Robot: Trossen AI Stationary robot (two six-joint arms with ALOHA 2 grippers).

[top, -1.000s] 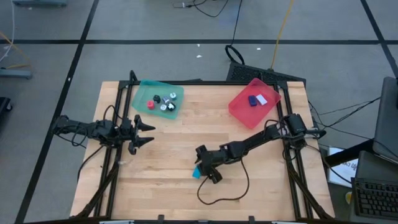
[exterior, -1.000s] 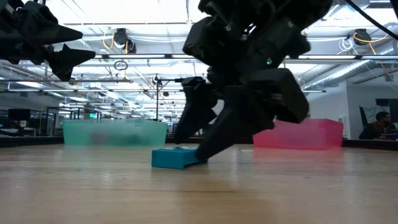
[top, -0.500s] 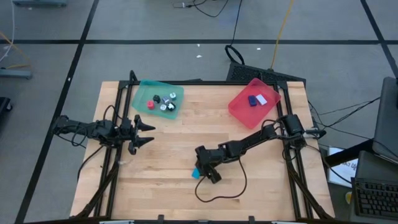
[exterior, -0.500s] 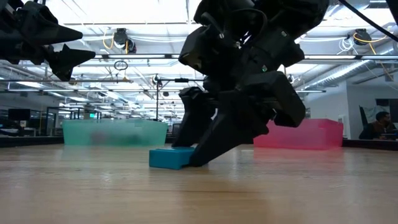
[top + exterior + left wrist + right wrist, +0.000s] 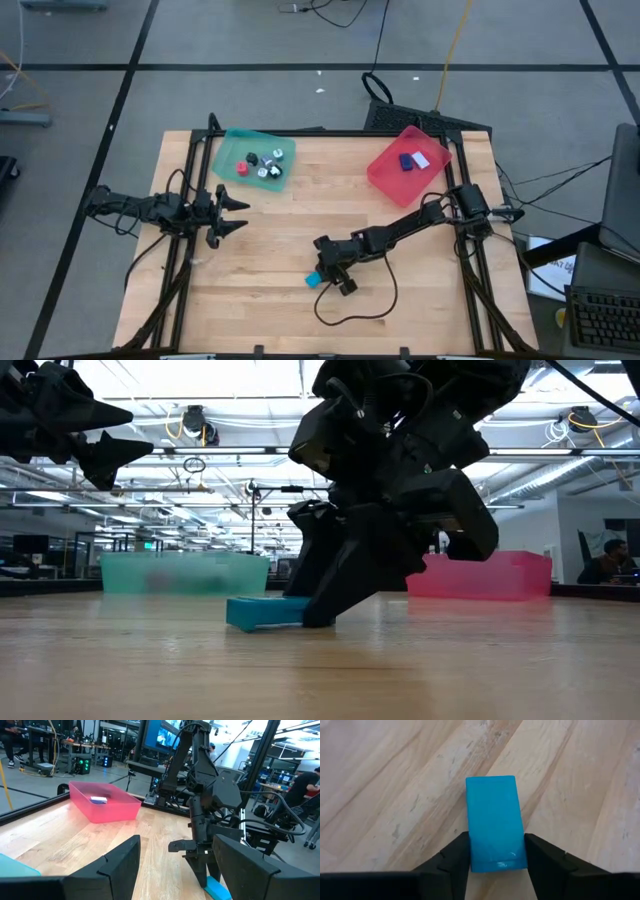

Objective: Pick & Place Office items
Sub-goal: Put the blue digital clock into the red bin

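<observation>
Fingers [image 5: 457, 855] of the right gripper [image 5: 495, 857] flanked one end of the bright blue block [image 5: 494, 822], touching both sides, block flat on the surface [image 5: 260, 290]. Left gripper [image 5: 238, 214] hovered part-open, empty. Other pieces lay in the teal tray [image 5: 228, 143] and red tray [image 5: 385, 172]; this block unplaced

**What you can't really make out here**

From desk level the teal tray [image 5: 185, 573] is just a blur, so whatever's in it is hidden. From above, the small pieces in it [image 5: 262, 163] look like cubes. The right gripper [image 5: 325, 600] covers the far end of the bright blue block [image 5: 262, 612]. In the left wrist view that block is cut off by the frame edge.
</observation>
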